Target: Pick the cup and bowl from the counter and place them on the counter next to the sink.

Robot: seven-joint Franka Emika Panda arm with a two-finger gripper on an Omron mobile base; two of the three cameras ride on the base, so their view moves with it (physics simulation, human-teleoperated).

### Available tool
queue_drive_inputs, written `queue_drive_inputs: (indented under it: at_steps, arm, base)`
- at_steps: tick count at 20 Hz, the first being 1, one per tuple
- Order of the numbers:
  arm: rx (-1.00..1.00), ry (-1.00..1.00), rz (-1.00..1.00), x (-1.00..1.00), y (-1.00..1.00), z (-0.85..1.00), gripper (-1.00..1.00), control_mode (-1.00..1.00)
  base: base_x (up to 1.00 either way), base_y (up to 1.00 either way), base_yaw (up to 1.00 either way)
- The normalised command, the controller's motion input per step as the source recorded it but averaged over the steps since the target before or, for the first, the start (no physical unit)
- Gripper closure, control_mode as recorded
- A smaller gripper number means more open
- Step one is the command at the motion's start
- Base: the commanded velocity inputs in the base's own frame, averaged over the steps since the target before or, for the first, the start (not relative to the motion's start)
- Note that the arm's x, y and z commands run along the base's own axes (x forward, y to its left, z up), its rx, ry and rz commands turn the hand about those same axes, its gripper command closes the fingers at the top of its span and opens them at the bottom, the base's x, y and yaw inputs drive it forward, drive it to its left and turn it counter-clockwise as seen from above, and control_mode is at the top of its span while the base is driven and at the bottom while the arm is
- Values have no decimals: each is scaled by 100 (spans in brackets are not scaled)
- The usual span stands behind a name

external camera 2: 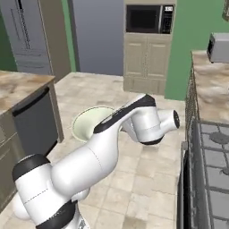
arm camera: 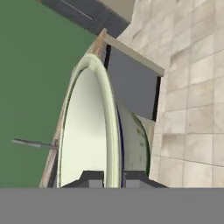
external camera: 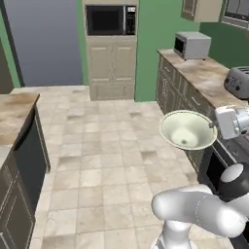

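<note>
We are carrying the bowl [external camera: 187, 129] tilted in mid-air over the floor, the gripper [arm camera: 113, 178] nearly closed, its 2 fingers pinching the thin rim; we are judging that slow, level travel should prevent slipping.

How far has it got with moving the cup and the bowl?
Partway, it seems. The bowl is off the counter: the pincer grips its rim and holds it tilted above the floor tiles. Setting it down by the sink is still to come. No cup is in sight, so its state is unclear.
</note>
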Motion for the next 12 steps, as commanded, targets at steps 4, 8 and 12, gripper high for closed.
queue_drive_inputs:
  at_steps: [4,8,12]
  arm:
    - [0,0,0,0,0,0,100,100]
    - [0,0,0,0,0,0,100,100]
    - [0,0,0,0,0,0,100,100]
  base:
    - [54,0,93]
    - [47,0,95]
    - [38,0,97]
